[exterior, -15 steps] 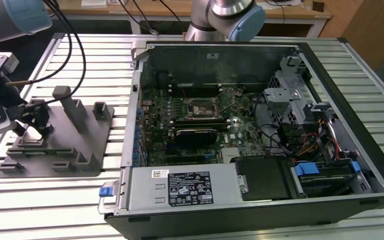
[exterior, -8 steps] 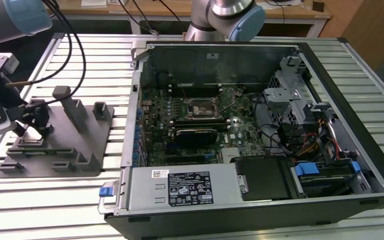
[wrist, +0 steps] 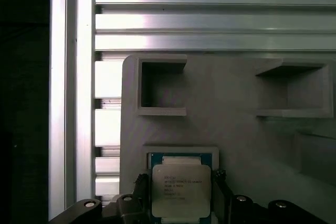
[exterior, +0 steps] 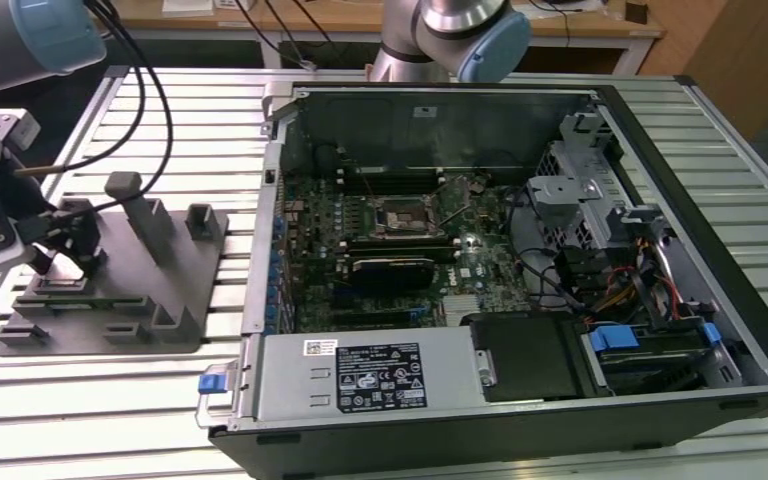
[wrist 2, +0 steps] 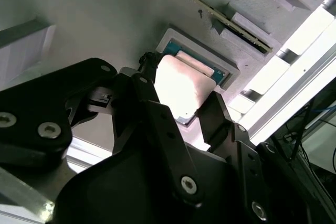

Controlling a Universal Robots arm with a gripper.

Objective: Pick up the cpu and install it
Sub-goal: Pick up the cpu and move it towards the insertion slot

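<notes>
Cpu (wrist: 181, 190) lies flat (metal lid up) in a shallow square recess of the grey fixture plate (wrist: 236, 129), which rests on the slatted table (wrist: 210, 24). Black fingers (wrist 2: 157, 119) stand spread beside two opposite edges of the cpu, gripping nothing.

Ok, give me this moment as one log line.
stage: pickup | gripper: at cpu, grasp unclear | cpu: in fixture plate recess | computer case: open on the table

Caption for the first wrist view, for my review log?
Gripper poised at the cpu, which sits in its square recess on the grey fixture plate.
</notes>
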